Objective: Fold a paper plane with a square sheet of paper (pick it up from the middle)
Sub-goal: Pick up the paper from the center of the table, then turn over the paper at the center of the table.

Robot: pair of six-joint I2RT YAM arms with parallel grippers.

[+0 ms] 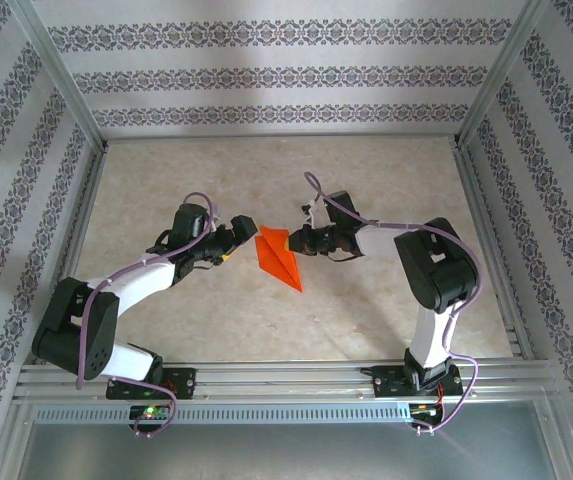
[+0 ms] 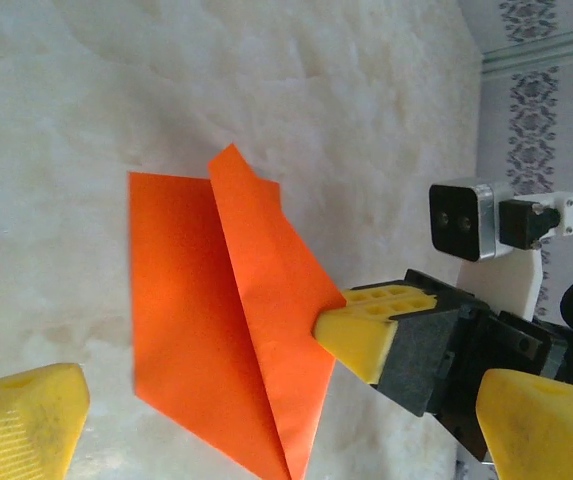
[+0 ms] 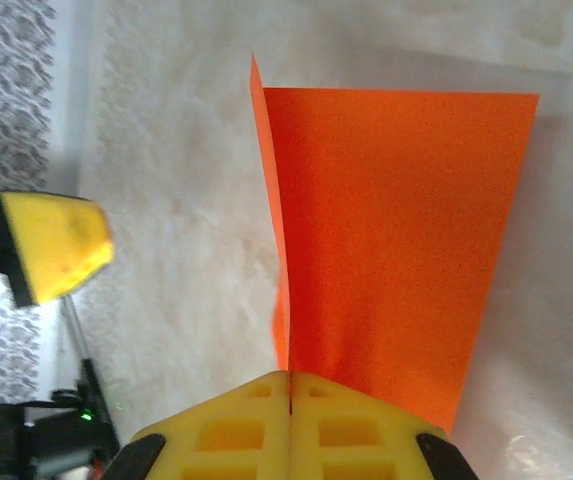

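right gripper (image 3: 289, 398) clamps the thin orange-red part-folded paper sheet (image 1: 278, 258) by its flap, left gripper (image 1: 238, 237) wide, empty; i judge it flimsy, grip near crease.

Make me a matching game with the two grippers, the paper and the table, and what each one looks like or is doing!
Things:
1. left gripper
2. right gripper
3. paper
4. table

States:
A. pale and marbled
B. pinched shut on the paper's edge
C. wide open
D. bright orange, partly folded

Pairs: 1-C, 2-B, 3-D, 4-A
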